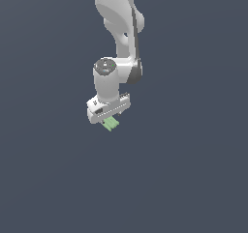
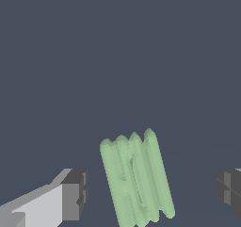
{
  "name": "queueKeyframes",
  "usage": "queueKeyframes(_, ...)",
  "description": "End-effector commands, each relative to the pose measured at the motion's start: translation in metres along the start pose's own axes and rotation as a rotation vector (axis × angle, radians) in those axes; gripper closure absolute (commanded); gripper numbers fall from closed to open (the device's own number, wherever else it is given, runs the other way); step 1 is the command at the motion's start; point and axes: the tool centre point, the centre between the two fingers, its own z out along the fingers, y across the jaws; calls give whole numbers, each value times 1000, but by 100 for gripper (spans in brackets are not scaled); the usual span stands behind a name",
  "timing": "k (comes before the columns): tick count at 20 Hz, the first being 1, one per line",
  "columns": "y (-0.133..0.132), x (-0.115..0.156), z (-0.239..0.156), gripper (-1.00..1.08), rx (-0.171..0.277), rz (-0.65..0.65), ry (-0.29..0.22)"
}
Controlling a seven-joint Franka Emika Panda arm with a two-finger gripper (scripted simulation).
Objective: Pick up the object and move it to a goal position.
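Seen from the exterior view: white arm [image 1: 118, 29] reaching down from twelve o'clock, hand [image 1: 110, 117] pointed at the plain dark grey bench [image 1: 193, 179]. Light-green ridged object [image 1: 111, 124] peeking out just below the hand, toward its five o'clock edge. Through the wrist view: hand [image 2: 153, 193] spread wide, dark pads [image 2: 75, 193] well apart on either side of the object [image 2: 136, 181], gaps visible on both sides, neither pad touching it. Ridges running lengthwise, slightly tilted.
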Motion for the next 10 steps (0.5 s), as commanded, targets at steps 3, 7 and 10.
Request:
queueKeyframes(3,2,-17,15,-92,6,-92,0)
queueKeyframes(7,2,-29,24,-92,10,-156,1)
queueKeyframes(10,2,-36,30,-92,13,-193,2)
